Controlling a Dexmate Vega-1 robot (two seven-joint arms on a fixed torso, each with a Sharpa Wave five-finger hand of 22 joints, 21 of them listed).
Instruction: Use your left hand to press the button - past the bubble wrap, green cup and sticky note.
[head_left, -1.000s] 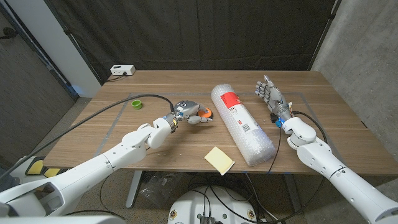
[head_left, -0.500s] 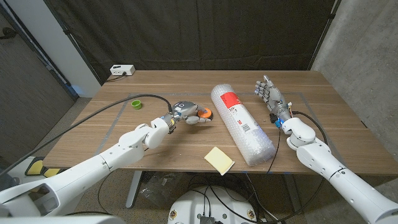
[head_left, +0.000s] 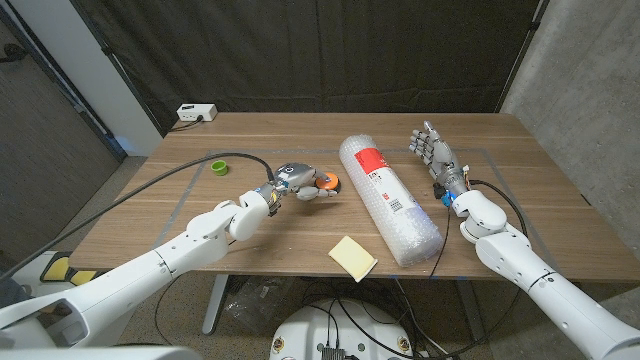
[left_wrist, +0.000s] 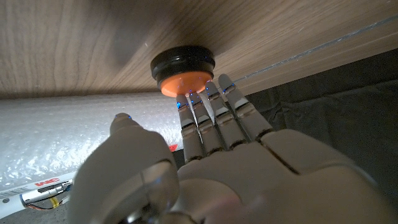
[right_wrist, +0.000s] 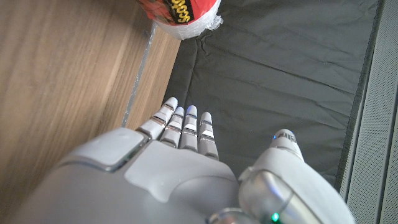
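The orange button (head_left: 331, 183) on its black base sits mid-table, just left of the long bubble wrap roll (head_left: 390, 200). My left hand (head_left: 298, 180) reaches to it from the left. In the left wrist view its straight fingertips (left_wrist: 211, 93) touch the near edge of the button's orange cap (left_wrist: 184, 79), and the hand (left_wrist: 205, 162) holds nothing. The green cup (head_left: 219, 167) stands behind the left arm. The yellow sticky note (head_left: 352, 257) lies near the front edge. My right hand (head_left: 432, 152) stands upright right of the roll, fingers spread, holding nothing.
A white box (head_left: 197, 113) sits at the table's back left corner. A black cable (head_left: 170, 181) runs over the left side of the table to my left wrist. The roll's red-labelled end (right_wrist: 180, 11) lies close to my right hand (right_wrist: 180, 168).
My left hand has crept slightly left, with its fingertips staying at the button. The right hand and the other things are where they were.
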